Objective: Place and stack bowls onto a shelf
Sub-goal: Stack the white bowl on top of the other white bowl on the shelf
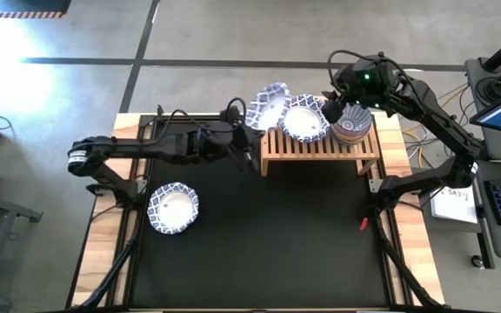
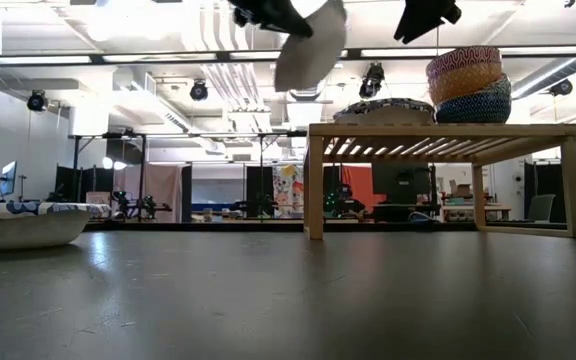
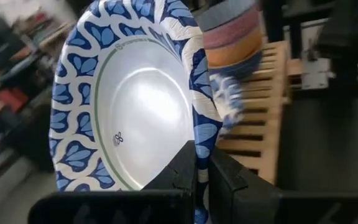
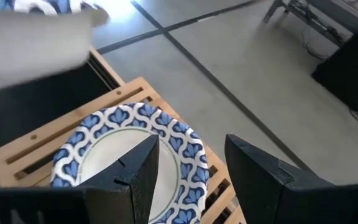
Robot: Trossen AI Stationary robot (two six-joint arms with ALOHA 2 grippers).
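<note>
From above, the shelf (image 1: pixel 320 143) carries one white blue-rimmed bowl (image 1: pixel 304 119) beside a stack of small bowls (image 1: pixel 352 124); another white bowl (image 1: pixel 173 209) lies on the black mat (image 1: pixel 259 243). The left gripper (image 1: pixel 243 130) pinches a tilted bowl (image 1: pixel 266 106) by its rim, just beside the shelf's end. In the low view that held bowl (image 2: pixel 311 48) hangs above the shelf. The right wrist view shows the right gripper (image 4: pixel 188 165) spread wide, empty, over the shelved bowl (image 4: pixel 129 155).

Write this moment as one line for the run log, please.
left gripper: shut on bowl, held above shelf | right gripper: open above shelf bowl | table bowl: waiting
</note>
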